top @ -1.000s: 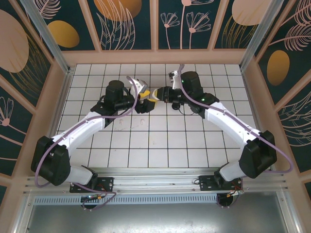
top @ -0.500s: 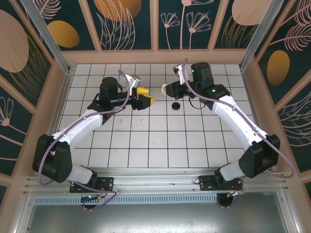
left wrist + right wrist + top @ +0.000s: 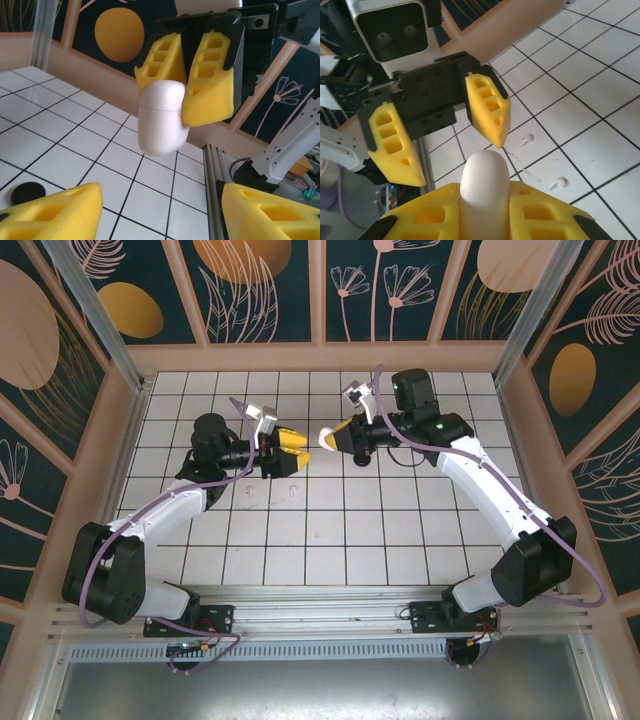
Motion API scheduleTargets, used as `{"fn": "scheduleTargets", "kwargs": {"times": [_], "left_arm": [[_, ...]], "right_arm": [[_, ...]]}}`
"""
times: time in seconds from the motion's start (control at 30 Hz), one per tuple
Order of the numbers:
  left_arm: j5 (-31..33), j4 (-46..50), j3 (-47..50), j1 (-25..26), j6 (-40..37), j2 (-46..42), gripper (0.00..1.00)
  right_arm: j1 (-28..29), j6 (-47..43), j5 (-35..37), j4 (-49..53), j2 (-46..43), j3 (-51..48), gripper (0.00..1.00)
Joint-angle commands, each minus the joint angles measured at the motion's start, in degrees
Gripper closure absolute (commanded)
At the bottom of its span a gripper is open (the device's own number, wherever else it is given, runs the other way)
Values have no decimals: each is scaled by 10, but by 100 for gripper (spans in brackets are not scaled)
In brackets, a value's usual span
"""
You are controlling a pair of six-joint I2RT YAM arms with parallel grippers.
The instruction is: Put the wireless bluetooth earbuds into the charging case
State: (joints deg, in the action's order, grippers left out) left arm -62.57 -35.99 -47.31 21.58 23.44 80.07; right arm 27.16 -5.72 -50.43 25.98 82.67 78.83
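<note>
Charging case (image 3: 162, 117), white and pebble-shaped with its lid shut, sits clamped by one end between the yellow pads (image 3: 210, 95) of my right gripper (image 3: 328, 438). I hold it raised well above the tiled surface (image 3: 400, 540), with its rounded free end sticking out. My left gripper (image 3: 290, 450) faces it at the same height, jaws spread wide and empty, close to the case but not touching. I judge the case is offered this way so my left gripper can take the free end and help open the lid, since nothing can go in while it is shut. Two white earbuds (image 3: 526, 141) lie loose on the tiles below, near my left gripper and well apart from the case.
</note>
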Motion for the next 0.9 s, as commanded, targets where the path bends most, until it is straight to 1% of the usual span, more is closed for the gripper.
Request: {"fn": "scheduleTargets", "kwargs": {"times": [0.0, 0.17, 0.27, 0.37, 0.7, 0.87], "left_arm": [[-49, -48, -13, 0, 31, 12, 41], [-65, -27, -34, 14, 22, 18, 51], [-64, -6, -49, 21, 10, 20, 54], [-60, -6, -54, 26, 12, 19, 58], [-63, -2, -62, 38, 13, 27, 58], [-63, -1, -69, 41, 19, 32, 71]], "right_arm": [[5, -22, -72, -3, 7, 14, 95], [10, -24, -96, -5, 16, 19, 95], [14, -24, -100, -4, 18, 22, 95], [16, -24, -100, -4, 18, 24, 95], [21, -17, -106, -8, 17, 27, 95], [22, -17, -110, -8, 17, 26, 95]]}}
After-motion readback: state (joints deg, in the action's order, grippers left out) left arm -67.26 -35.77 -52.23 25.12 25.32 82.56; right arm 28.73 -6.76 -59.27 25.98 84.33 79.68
